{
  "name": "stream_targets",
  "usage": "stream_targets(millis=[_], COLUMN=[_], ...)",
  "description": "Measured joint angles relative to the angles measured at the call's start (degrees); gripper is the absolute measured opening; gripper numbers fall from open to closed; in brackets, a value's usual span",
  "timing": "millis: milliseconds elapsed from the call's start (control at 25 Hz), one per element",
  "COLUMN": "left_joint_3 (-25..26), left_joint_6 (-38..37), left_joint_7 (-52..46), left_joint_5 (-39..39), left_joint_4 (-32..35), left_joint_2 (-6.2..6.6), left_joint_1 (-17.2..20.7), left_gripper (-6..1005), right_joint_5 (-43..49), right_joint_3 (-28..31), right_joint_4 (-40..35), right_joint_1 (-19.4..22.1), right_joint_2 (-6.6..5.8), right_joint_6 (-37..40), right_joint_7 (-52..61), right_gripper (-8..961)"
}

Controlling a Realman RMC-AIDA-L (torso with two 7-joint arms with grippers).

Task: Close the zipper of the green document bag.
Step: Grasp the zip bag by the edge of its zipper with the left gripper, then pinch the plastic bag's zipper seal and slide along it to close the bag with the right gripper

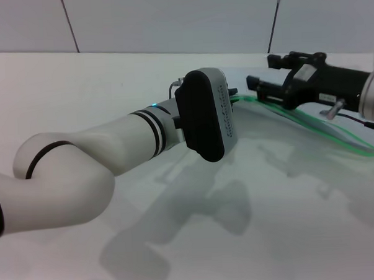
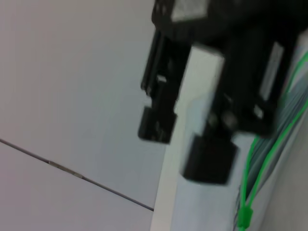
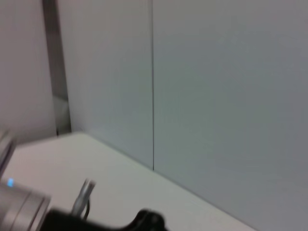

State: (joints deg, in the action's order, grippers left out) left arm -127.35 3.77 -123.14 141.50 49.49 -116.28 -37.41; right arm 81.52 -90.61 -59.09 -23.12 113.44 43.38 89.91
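Note:
The green document bag (image 1: 339, 138) is held up by my left gripper over the white table at the right, pale and translucent. Its zipper (image 1: 291, 118) shows as thin bright green lines running from the table's middle toward the right edge. In the left wrist view the zipper (image 2: 262, 156) ends at a small green slider tab (image 2: 244, 217). My right gripper (image 1: 263, 71) reaches in from the right, black, hovering over the bag's near end with its fingers apart; it shows close up as the right gripper (image 2: 180, 144). My left arm's wrist housing (image 1: 204, 114) sits just left of the zipper's end and hides the left gripper.
The white table (image 1: 110, 81) spreads wide on the left and in front. A grey panelled wall (image 1: 169, 20) rises behind it. The left arm's thick white forearm (image 1: 64, 176) crosses the lower left.

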Motion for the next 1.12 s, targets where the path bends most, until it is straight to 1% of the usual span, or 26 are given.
stream_targets(millis=[40, 80, 120, 160, 280, 440, 640, 920, 1120], left_joint_3=[0.00, 0.00, 0.00, 0.00, 0.07, 0.16, 0.18, 0.18, 0.18], left_joint_6=[-0.09, -0.10, -0.12, -0.14, -0.21, -0.26, -0.48, -0.64, -0.64], left_joint_7=[0.00, 0.00, 0.00, 0.00, 0.00, 0.00, 0.00, 0.00, 0.00], left_joint_5=[0.00, 0.00, 0.00, 0.00, 0.00, -0.24, -0.81, -0.88, -0.89], left_joint_4=[0.07, 0.09, 0.15, 0.26, 0.71, 0.82, 1.42, 1.58, 1.79], left_joint_2=[0.00, 0.00, 0.00, 0.00, 0.00, 0.00, 0.00, 0.00, 0.00], left_joint_1=[0.01, 0.02, 0.02, 0.03, 0.05, 0.06, 0.11, 0.15, 0.15], left_gripper=[65, 65, 65, 65, 65, 65, 64, 64, 64], right_joint_5=[4.02, 7.49, 10.63, 12.90, 15.27, 15.33, 15.48, 15.52, 15.58], right_joint_3=[1.15, 2.00, 2.33, 2.19, 0.41, -1.95, -8.17, -14.07, -14.82], right_joint_4=[-1.26, -2.27, -3.59, -4.60, -6.17, -6.38, -6.80, -6.83, -6.23], right_joint_1=[0.39, 0.75, 1.18, 1.53, 1.87, 2.47, 3.18, 3.76, 3.79], right_joint_2=[1.19, 2.05, 2.73, 3.05, 2.98, 3.13, 3.12, 3.04, 2.93], right_joint_6=[0.00, -0.06, -0.28, -0.59, -1.93, -4.43, -11.04, -20.01, -21.65], right_joint_7=[0.07, 0.10, 0.16, 0.19, -1.63, -8.68, -14.20, -17.41, -17.46], right_gripper=[636, 636, 636, 635, 635, 611, 582, 540, 511])
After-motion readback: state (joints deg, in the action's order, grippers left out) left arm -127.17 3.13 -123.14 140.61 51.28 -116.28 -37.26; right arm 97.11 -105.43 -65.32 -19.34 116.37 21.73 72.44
